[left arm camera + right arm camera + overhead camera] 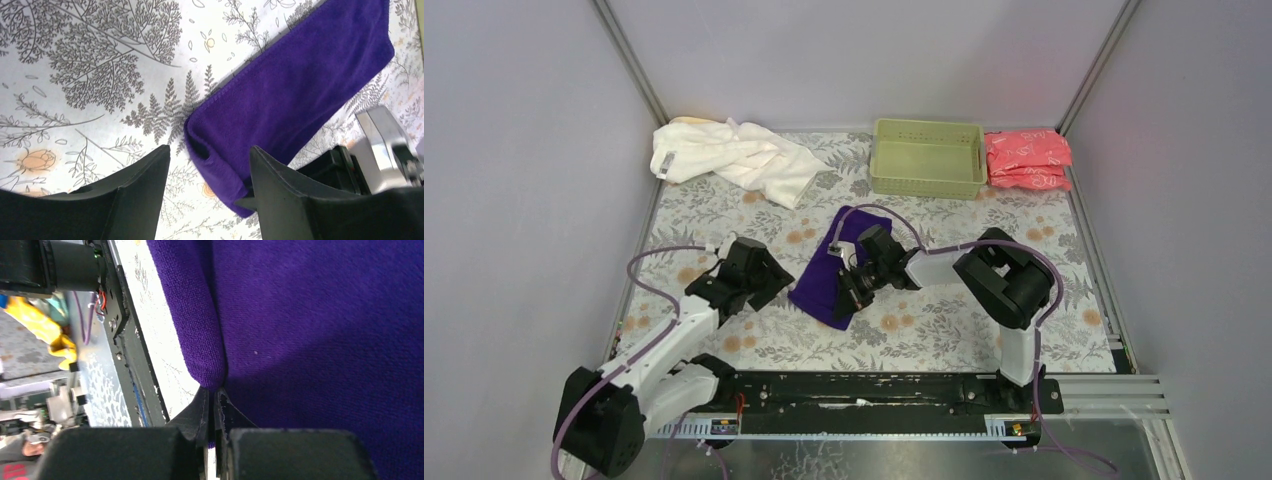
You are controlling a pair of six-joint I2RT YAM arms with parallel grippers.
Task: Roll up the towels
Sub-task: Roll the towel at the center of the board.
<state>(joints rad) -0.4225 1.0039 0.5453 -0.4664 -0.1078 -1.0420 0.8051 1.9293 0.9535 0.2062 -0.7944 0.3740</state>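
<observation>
Three towels are on the desk (984,330), and only the purple towel (814,290) is being worked. It lies at mid-frame in the top view. Its long axis runs from lower centre up and slightly right, toward the green basket (927,185).

My right fingers (214,405) are shut on its lower end, pinching thin cloth right beside a short rolled lip. My left fingers (769,283) stand wide with nothing between them, just left of that same end. In the left wrist view the towel's lower corner sits straight ahead of them. So the right arm is on the cloth, and the left is nearer the free corner.

I judge the roll barely begun. The lip must travel up-frame along the long axis, and the left arm should take the other corner so the lip rolls square.

Bare desk lies between the towel's upper end and the basket. The black rail (874,383) runs near the lower end. The white towel (724,155) is heaped at upper left with the yellow towel (686,121) peeking from behind it. It and the pink packets (1027,158) at upper right are well apart from the work.
</observation>
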